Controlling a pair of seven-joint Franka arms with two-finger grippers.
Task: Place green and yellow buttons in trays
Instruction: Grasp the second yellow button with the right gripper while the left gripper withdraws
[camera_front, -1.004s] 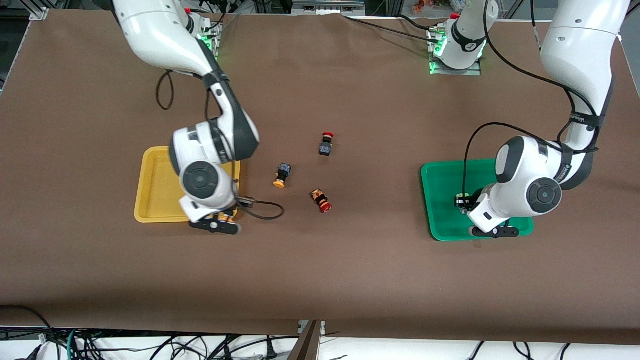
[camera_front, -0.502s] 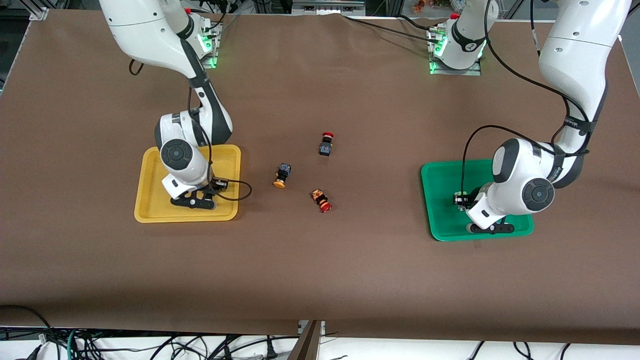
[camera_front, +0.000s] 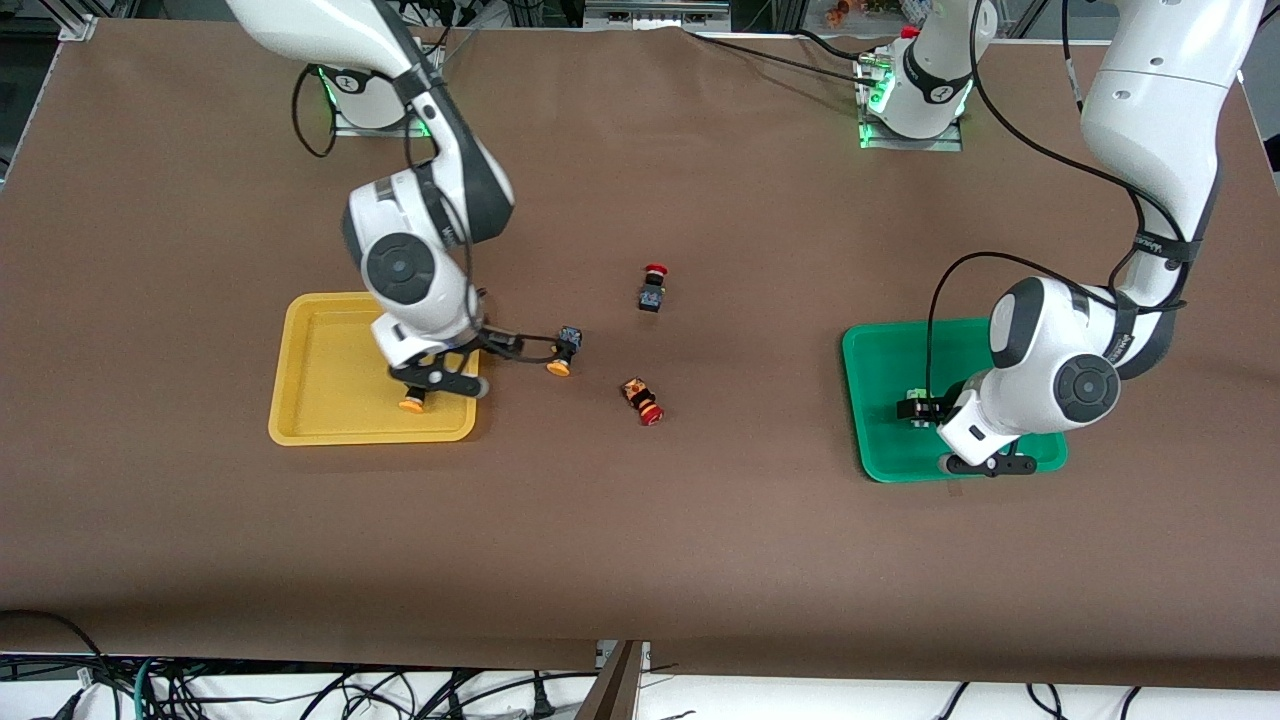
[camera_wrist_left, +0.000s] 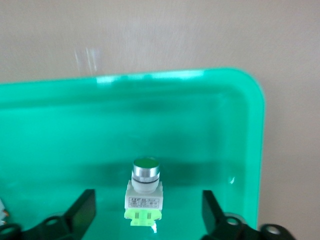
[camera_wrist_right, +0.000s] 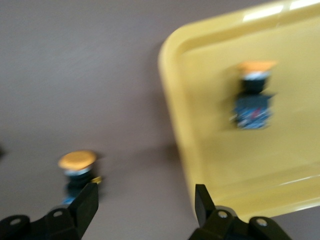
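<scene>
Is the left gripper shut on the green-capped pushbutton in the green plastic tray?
No: the left gripper is open, its fingers apart on either side of the green-capped pushbutton standing in the green plastic tray.

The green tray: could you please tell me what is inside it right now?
One green-capped button sits in the green tray, between the left end effector's open fingers, just released. In the front view the arm covers much of the tray, so a second button cannot be confirmed.

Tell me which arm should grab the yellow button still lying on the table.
The right arm. Its hand is open by the yellow tray's edge, next to that button. The left hand is open over the green tray, at the table's other end.
</scene>
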